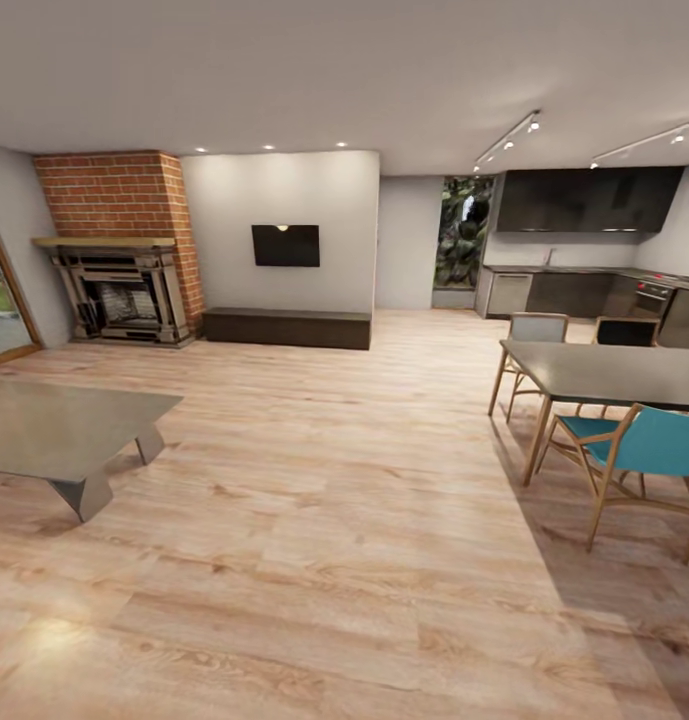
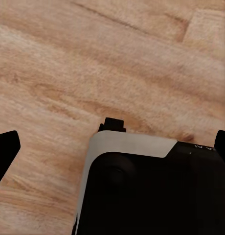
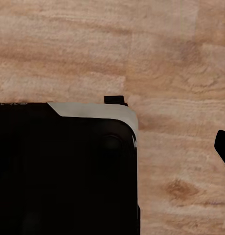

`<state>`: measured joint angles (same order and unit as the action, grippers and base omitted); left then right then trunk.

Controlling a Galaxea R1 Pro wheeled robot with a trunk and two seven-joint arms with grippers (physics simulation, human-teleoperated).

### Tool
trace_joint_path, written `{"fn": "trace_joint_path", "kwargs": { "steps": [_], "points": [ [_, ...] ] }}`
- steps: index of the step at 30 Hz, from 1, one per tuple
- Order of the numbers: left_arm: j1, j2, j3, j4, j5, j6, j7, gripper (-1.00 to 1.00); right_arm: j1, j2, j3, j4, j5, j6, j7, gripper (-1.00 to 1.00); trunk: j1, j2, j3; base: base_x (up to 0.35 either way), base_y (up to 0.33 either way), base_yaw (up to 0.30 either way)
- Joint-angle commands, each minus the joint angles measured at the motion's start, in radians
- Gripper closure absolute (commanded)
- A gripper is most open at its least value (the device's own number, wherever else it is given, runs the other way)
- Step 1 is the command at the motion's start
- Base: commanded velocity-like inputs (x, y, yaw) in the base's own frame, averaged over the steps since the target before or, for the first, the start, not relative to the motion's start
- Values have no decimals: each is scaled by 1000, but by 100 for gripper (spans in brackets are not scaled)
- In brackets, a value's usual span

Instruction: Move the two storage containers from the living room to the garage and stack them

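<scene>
I am in the living room, with light wood planks (image 1: 334, 520) underfoot, a brick fireplace (image 1: 119, 290) and a wall TV (image 1: 285, 245) ahead. The two storage containers are out of view, and so is the garage with its concrete floor. My left gripper (image 2: 112, 147) hangs open over the planks and holds nothing; one black fingertip (image 2: 6, 147) is at each side of the picture. My right gripper (image 3: 112, 147) also looks open and empty, with one fingertip (image 3: 223, 147) visible. My own black and white base (image 2: 151, 191) (image 3: 63, 166) lies below both grippers.
A low grey table (image 1: 64, 430) stands at the left. A dark dining table (image 1: 614, 375) with a teal chair (image 1: 644, 450) and other chairs is at the right. A dark bench (image 1: 287, 328) runs under the TV. The kitchen (image 1: 584, 290) is at the back right.
</scene>
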<state>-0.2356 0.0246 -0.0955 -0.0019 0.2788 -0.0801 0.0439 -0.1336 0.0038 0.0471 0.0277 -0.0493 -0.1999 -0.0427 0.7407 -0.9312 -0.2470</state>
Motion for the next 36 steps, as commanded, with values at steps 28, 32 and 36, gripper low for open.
{"fn": "trace_joint_path", "kwargs": {
  "steps": [28, 32, 36],
  "points": [
    [-1, 0, -8, 1, 8, -2, 2, -100, -1, 2, 5, 3, -4, -7, -3, -100, 1, -1, -1, 326, 0, 0],
    [-1, 0, -9, 1, 8, -2, 2, -100, -1, 3, 5, 3, -4, -7, -3, -100, 1, -1, -1, 326, 0, 0],
    [-1, 0, -9, 1, 8, -1, 2, -100, -1, 4, 5, 3, -4, -7, -3, -100, 1, -1, -1, 326, 0, 0]
  ]
}}
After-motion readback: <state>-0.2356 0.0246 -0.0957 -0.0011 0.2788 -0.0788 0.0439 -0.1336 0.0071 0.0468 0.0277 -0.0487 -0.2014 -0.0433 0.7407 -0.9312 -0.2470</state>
